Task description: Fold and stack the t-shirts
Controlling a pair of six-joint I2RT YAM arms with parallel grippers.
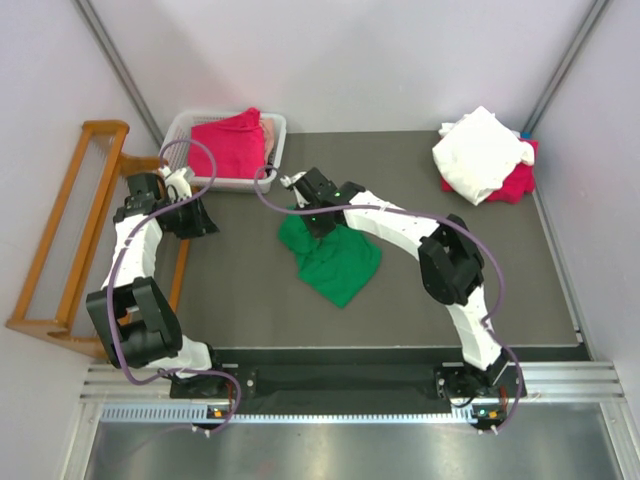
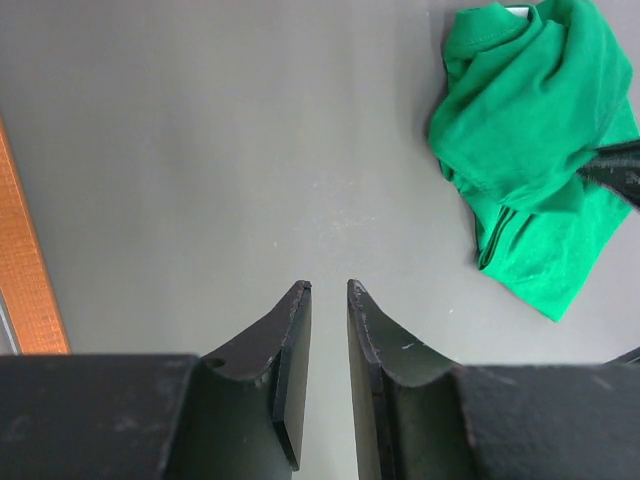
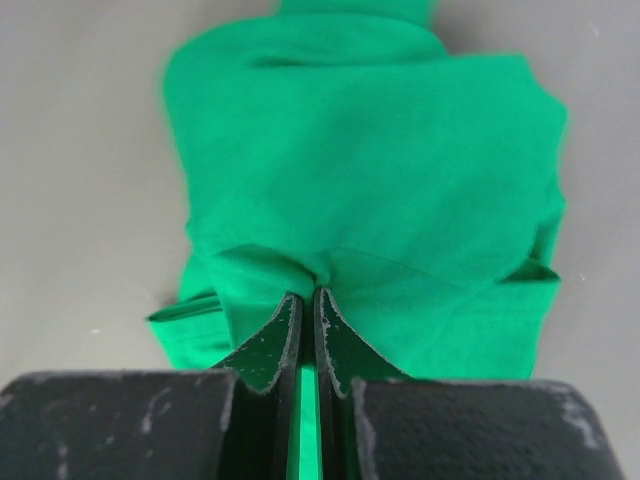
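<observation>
- Our right claw [image 3: 303, 295] is clamped on a small pucker of the green shirt [image 3: 360, 170]. The shirt lies crumpled on the desk [image 1: 230, 290], near the basket [image 1: 180, 125], on its side toward the arm bases and off to its right.
- The bite looks thin. We judge that a lift could let the cloth slip free, or bring up one layer and leave the rest bunched.
- We cannot tell which part of the shirt is pinched, so a pull may twist the cloth instead of spreading it flat.
- Our left claw [image 2: 328, 287] hangs empty, jaws a little apart, over bare desk just in front of the basket and apart from the green shirt. With only one claw holding, the shirt may drag along as a lump.
- A red shirt [image 1: 232, 145] fills the basket. If we pull the green shirt that way, it could catch on the rim or tangle with the red one.
- The white shirt [image 1: 480, 155] sits well apart from the basket, to its right. A sloppy fold carried over there could topple onto it unevenly.
</observation>
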